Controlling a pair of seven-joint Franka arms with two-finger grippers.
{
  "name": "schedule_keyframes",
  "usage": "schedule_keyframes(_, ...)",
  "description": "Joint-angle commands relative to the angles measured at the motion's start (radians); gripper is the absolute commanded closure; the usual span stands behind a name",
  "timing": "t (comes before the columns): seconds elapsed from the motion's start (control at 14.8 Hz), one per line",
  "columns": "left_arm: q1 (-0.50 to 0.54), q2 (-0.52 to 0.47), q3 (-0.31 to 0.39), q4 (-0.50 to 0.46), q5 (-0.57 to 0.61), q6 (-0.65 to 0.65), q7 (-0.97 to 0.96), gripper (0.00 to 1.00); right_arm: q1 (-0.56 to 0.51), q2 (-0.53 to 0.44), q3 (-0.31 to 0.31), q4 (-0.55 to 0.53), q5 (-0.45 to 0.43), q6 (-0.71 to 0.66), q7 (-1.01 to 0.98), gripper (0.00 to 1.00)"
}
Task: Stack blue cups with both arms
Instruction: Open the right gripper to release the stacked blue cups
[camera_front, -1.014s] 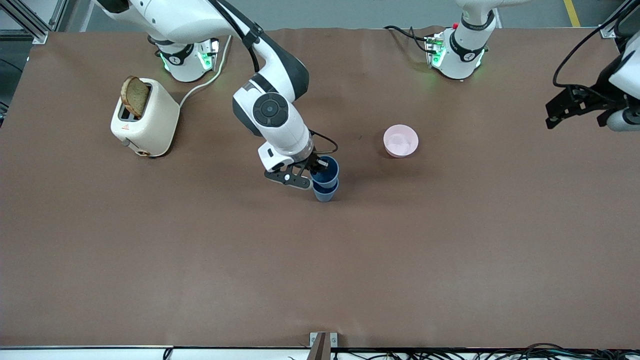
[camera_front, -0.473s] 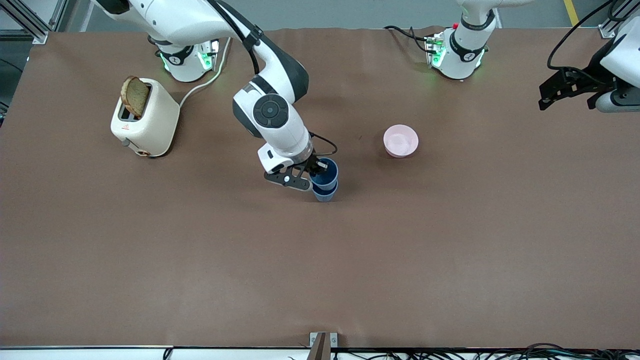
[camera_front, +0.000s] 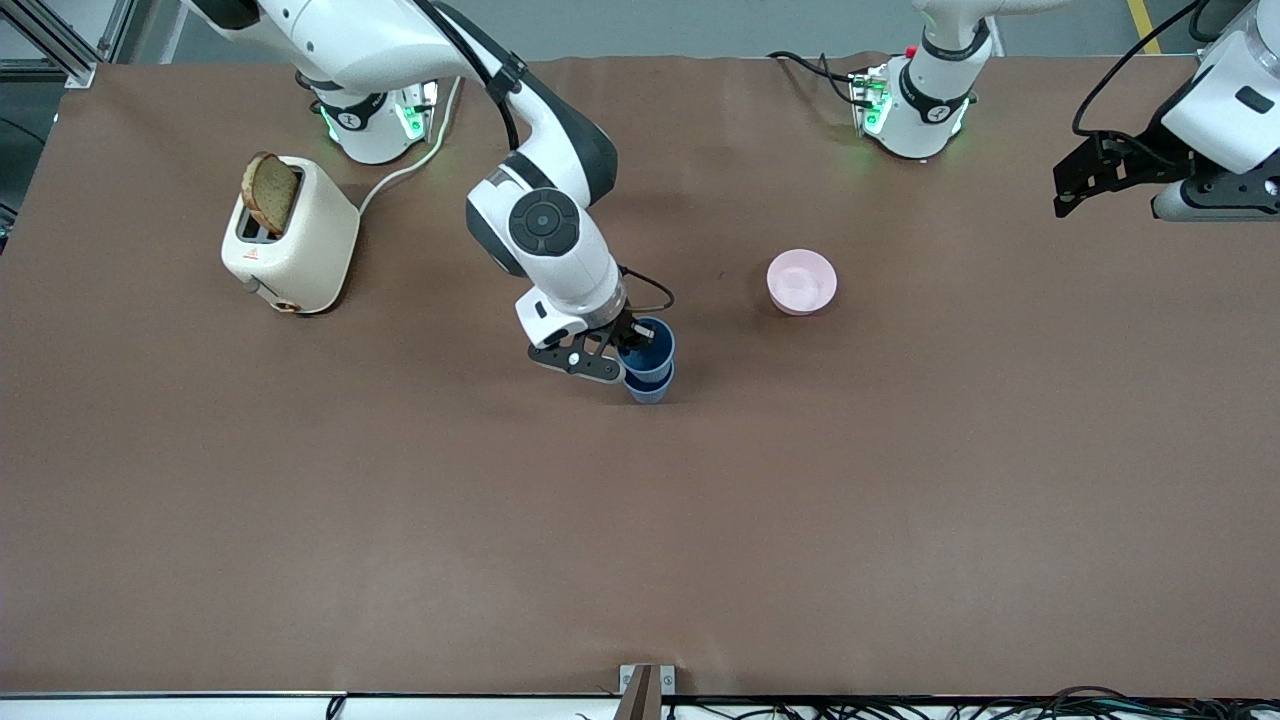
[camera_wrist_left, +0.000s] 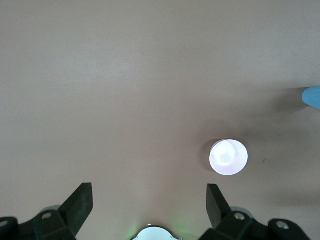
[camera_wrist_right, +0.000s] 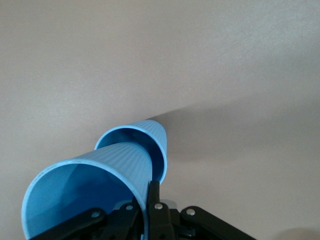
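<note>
Two matte blue tapered plastic cups nested mid-table, not fully seated | right gripper pinching upper cup's rim | left gripper spread wide, waiting above table's end | one pink bowl near.

One blue cup is partway into the other blue cup mid-bench; the bowl lies toward the left arm's end, the toaster toward the right arm's.

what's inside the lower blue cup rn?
The upper blue cup, partly nested in the lower cup, with the right gripper shut on its rim. The lower cup's bottom is covered. The left gripper waits open, high over the table.
</note>
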Motion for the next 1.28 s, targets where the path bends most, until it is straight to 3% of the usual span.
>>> schedule_keyframes(0.0,0.006,-0.024,0.002,-0.022,-0.001,0.013,0.014,0.00,0.002,0.014,0.004,0.008,-0.046,0.007,0.040,0.99)
schedule_keyframes(0.61,-0.001,-0.012,-0.001,-0.015,-0.002,0.031,0.014,0.00,0.005,0.039,0.004,0.005,-0.061,0.043,0.053,0.95)
schedule_keyframes(1.22,0.005,0.008,0.001,0.012,-0.002,0.029,0.013,0.00,0.002,0.041,0.005,0.008,-0.058,0.037,0.058,0.86)
